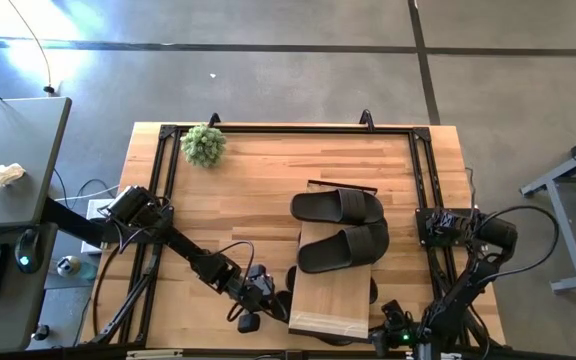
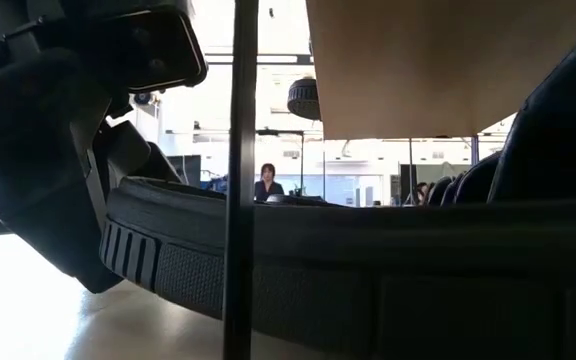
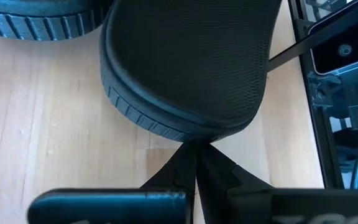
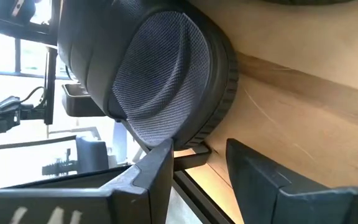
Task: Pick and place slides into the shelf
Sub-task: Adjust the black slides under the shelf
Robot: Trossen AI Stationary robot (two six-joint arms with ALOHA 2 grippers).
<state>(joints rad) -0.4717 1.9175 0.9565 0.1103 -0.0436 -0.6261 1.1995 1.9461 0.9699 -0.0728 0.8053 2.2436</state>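
Observation:
The shelf [image 1: 330,290] stands at the table's near middle, with two black slides [image 1: 343,247] lying on its plank. One lies beyond the other. A third slide [image 2: 368,270] lies on the table under the plank, and its ends stick out at either side [image 1: 293,276]. My left gripper [image 1: 268,293] is shut, at this slide's left end [image 3: 185,62]. My right gripper [image 1: 393,312] is open just short of its other end [image 4: 166,81]. A further slide [image 3: 36,18] lies behind it. My left gripper's shut fingertips [image 3: 196,152] meet the rounded end rim [image 3: 188,138] of the slide under the shelf. They come slanting down from the table's left. The slide lies flat on the table. The rim hides the very tips, so I cannot tell whether they only press against it.
The shelf's thin dark leg [image 2: 240,180] stands close before the slide, and a frame bar [image 4: 191,155] runs between my right fingers and the slide. A small green plant [image 1: 204,145] stands at the far left. A dark frame rims the table [image 1: 288,130].

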